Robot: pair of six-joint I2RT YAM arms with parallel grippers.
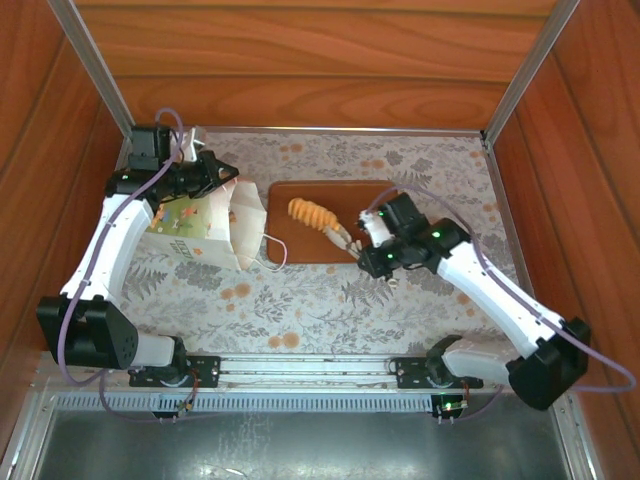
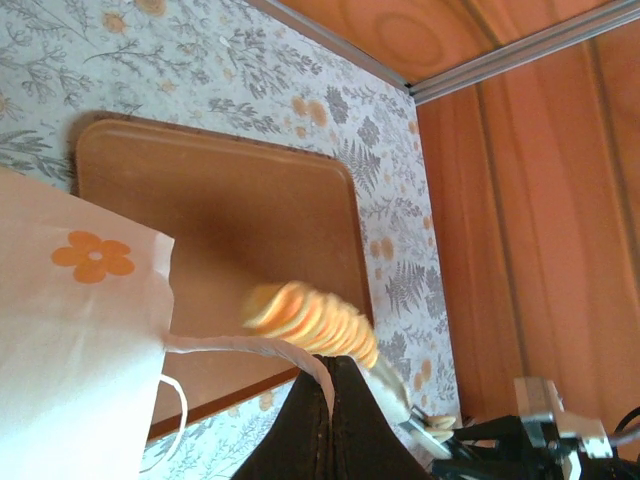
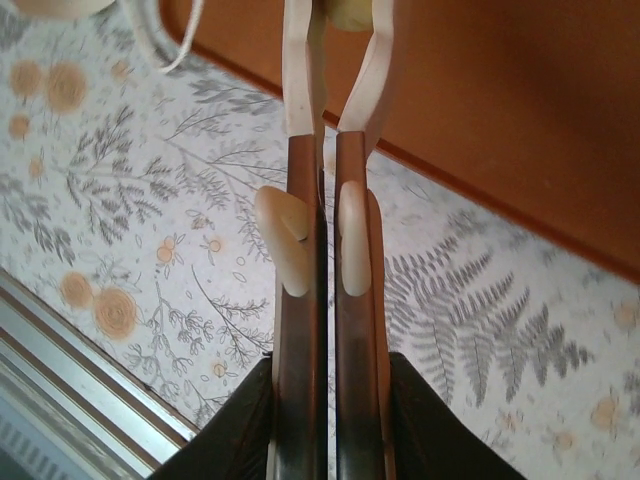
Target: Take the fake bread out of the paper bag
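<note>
Wood-panelled walls (image 1: 320, 60) close in a counter (image 1: 330, 300) covered with a grey and orange floral print. On it we see a brown board (image 1: 320, 245) lying flat near the middle.

The bag (image 1: 200, 225) sits at the left, just beside the board's left edge, with its mouth turned towards the board. One white cord loop (image 1: 272, 250) trails onto the board's near corner. The left fingers (image 1: 225, 178) are at the bag's far top edge. From the left wrist we see them (image 2: 345, 410) pressed together on a white strip of the bag's rim (image 2: 240, 345).

The bread (image 1: 308, 213) that we can see is one ridged, golden-yellow piece. It is outside the bag and over the board, a little to the right of the bag's mouth. We cannot tell whether it touches the board, and it looks blurred from the left wrist (image 2: 310, 320).

The right fingers (image 1: 364, 262) reach in from the right and pinch the near end of the bread. From the right wrist we see them (image 3: 298, 70) nearly closed, with a pale yellow bit (image 3: 350, 10) caught between the white tips. They sit above the board's near edge.
</note>
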